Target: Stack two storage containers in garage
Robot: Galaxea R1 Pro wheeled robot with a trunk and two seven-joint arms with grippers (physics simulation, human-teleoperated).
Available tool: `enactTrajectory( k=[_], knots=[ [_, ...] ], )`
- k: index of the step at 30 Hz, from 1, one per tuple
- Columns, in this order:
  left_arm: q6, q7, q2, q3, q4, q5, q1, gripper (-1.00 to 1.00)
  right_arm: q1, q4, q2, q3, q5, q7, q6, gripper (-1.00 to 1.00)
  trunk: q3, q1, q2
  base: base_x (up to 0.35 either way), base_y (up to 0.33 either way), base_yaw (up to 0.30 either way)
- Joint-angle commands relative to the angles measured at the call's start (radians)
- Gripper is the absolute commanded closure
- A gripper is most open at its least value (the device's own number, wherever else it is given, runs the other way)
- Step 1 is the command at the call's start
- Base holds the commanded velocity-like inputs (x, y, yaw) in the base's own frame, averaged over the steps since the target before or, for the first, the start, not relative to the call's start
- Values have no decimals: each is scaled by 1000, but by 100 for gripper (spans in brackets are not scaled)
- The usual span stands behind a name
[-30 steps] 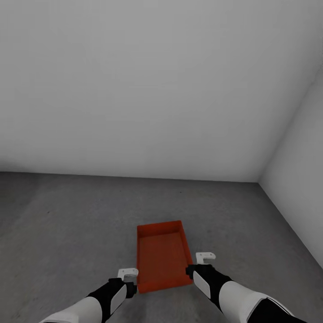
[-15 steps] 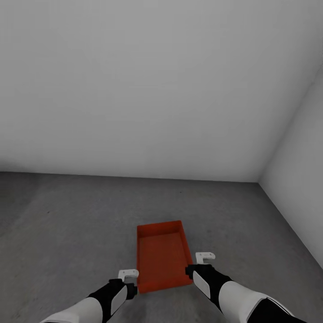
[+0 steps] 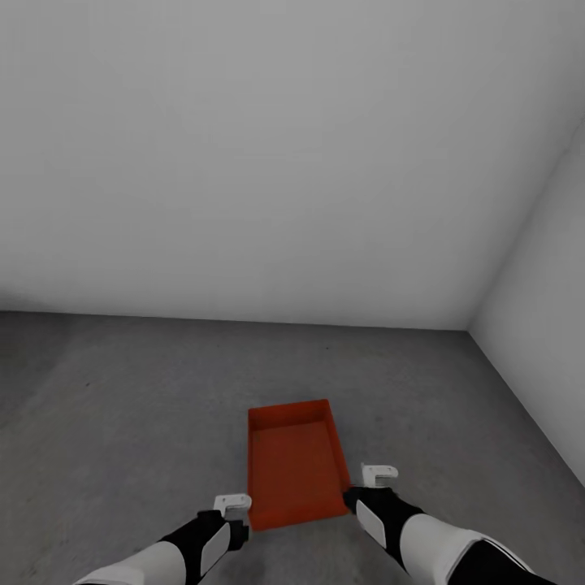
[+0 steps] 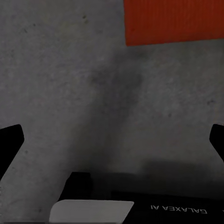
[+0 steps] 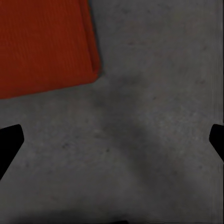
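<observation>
Storage container point(image 4: 173, 21) cut off by left wrist frame edge; likewise in right wrist view point(image 5: 44, 44).

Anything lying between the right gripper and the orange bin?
Nothing: only bare grey floor separates the open right gripper from the bin, as the right wrist view shows.

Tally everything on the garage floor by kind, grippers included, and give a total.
Orange-red rectangular plastic storage container, open-topped, resting on the rough dark grey concrete floor: 1
Robot grippers with white fingertips, the left gripper and the right gripper, one on either side of the container's near end, neither holding it: 2
Total: 3
</observation>
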Motion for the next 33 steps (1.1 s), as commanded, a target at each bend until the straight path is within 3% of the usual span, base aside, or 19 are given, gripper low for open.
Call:
enactTrajectory(
  k=[1,6,12,15,24,33],
  knots=[
    [5,5,0,-3,2,10,0,-100,0,20,1,9,-5,-5,-8,-100,-1,0,0,0,0,0],
    [3,3,-2,-3,28,10,0,-100,7,60,5,9,0,-2,-62,-100,-1,0,0,0,0,0],
    [2,2,0,-2,63,13,1,-100,91,69,7,9,2,0,-86,-100,-1,0,0,0,0,0],
    [-44,2,4,-1,73,15,10,-100,155,70,7,9,2,-1,-94,-100,3,0,0,0,0,-37],
    [-87,2,8,-2,76,18,61,-100,205,72,7,9,1,-1,-131,-100,16,0,0,0,0,-61],
    [-91,-2,44,-2,75,15,92,-100,257,73,6,9,2,-2,-148,-100,29,0,0,0,0,-65]
  ],
)
